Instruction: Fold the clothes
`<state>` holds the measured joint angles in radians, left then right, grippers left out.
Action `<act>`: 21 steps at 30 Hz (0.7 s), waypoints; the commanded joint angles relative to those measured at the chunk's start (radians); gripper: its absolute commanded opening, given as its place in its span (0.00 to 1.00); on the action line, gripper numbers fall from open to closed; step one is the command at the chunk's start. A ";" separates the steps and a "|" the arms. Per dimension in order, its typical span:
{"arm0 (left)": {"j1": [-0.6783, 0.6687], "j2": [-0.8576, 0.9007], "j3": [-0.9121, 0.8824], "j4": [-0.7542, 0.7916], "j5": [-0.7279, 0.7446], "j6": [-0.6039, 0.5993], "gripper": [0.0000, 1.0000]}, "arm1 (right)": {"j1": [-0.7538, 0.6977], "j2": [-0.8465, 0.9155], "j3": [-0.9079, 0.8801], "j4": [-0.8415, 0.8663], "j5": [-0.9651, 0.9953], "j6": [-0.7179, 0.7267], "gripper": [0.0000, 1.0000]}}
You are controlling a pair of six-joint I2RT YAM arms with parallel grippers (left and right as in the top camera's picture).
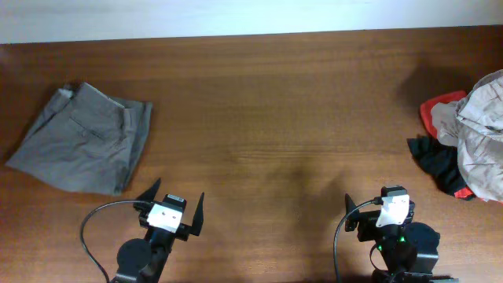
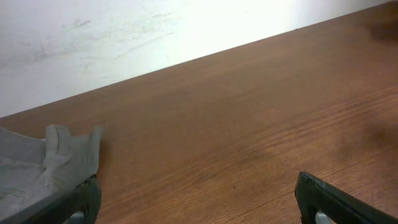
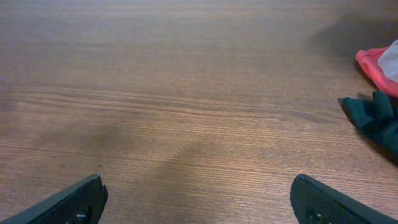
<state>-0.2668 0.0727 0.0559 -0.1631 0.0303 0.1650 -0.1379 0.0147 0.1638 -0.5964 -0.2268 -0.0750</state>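
Note:
Folded darker grey shorts (image 1: pixel 82 140) lie flat at the table's left; their edge shows in the left wrist view (image 2: pixel 43 162). At the right edge is a heap: a crumpled light beige-khaki garment (image 1: pixel 483 134) on top of a red garment (image 1: pixel 440 106) and a black garment (image 1: pixel 436 161). The right wrist view shows the red (image 3: pixel 376 65) and the black one (image 3: pixel 373 115). My left gripper (image 1: pixel 173 196) (image 2: pixel 198 186) is open and empty, just below the grey shorts' right corner. My right gripper (image 1: pixel 379 206) (image 3: pixel 198 186) is open and empty, left of the heap.
The brown wooden table (image 1: pixel 275 118) runs to a white wall (image 2: pixel 124 37) at the back. A black cable (image 1: pixel 90 228) loops beside the left arm's base.

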 commanded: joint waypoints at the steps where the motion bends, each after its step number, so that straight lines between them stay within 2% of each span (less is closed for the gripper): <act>1: 0.003 -0.010 -0.011 0.010 0.048 0.005 0.99 | -0.006 -0.008 -0.007 0.003 -0.006 0.004 0.99; 5: 0.003 -0.010 -0.009 0.034 0.122 0.002 0.99 | -0.006 -0.008 -0.007 0.011 -0.058 0.005 0.99; 10: 0.003 -0.008 0.026 0.058 0.168 -0.093 0.99 | -0.006 -0.008 -0.006 0.091 -0.303 0.009 0.99; 14: 0.003 0.025 0.113 0.027 0.167 -0.116 0.99 | -0.006 -0.008 0.009 0.159 -0.319 0.136 0.99; 17: 0.003 0.098 0.220 -0.027 0.134 -0.116 0.99 | -0.006 -0.007 0.050 0.166 -0.319 0.212 0.99; 21: 0.003 0.285 0.389 -0.094 0.130 -0.117 0.99 | -0.006 0.029 0.154 0.163 -0.313 0.217 0.99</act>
<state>-0.2668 0.2379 0.3294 -0.2283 0.1684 0.0635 -0.1379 0.0200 0.2138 -0.4412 -0.5179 0.0921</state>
